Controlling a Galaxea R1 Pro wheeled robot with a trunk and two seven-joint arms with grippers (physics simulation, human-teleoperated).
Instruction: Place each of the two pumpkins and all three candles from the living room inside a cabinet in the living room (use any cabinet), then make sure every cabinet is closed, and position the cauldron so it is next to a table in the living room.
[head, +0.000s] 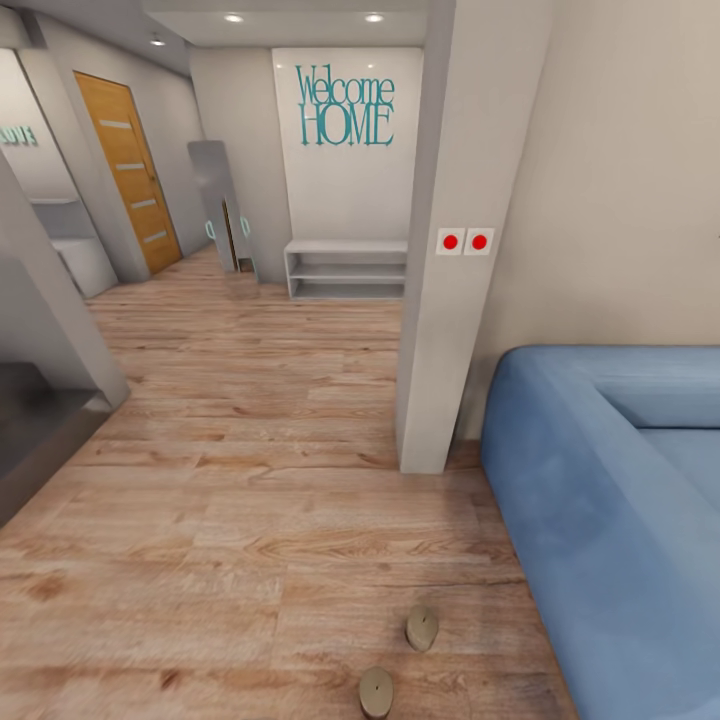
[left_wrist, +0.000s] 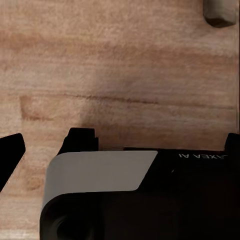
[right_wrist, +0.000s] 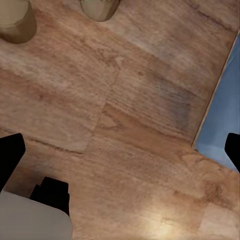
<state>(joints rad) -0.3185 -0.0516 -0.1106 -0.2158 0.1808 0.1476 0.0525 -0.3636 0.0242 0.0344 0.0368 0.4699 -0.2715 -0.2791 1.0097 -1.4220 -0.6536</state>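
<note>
Two short tan-beige cylindrical candles (right_wrist: 15, 22) (right_wrist: 100, 7) stand on the wooden plank floor (right_wrist: 130, 125), well beyond the right gripper (right_wrist: 120, 150), whose black jaws spread wide, empty. The left gripper (left_wrist: 122, 145) likewise gapes empty, one candle (left_wrist: 220, 12) far ahead of its jaws.

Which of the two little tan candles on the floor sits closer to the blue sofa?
The upper candle in the head view: it lies nearer the blue sofa. The other candle sits lower, farther from it, by the picture's bottom edge.

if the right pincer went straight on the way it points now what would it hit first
Most likely the bare wooden floor: the right pincer points down at open planks. The two candles and the blue sofa lie off to the sides of that line, though depth is unclear.
</note>
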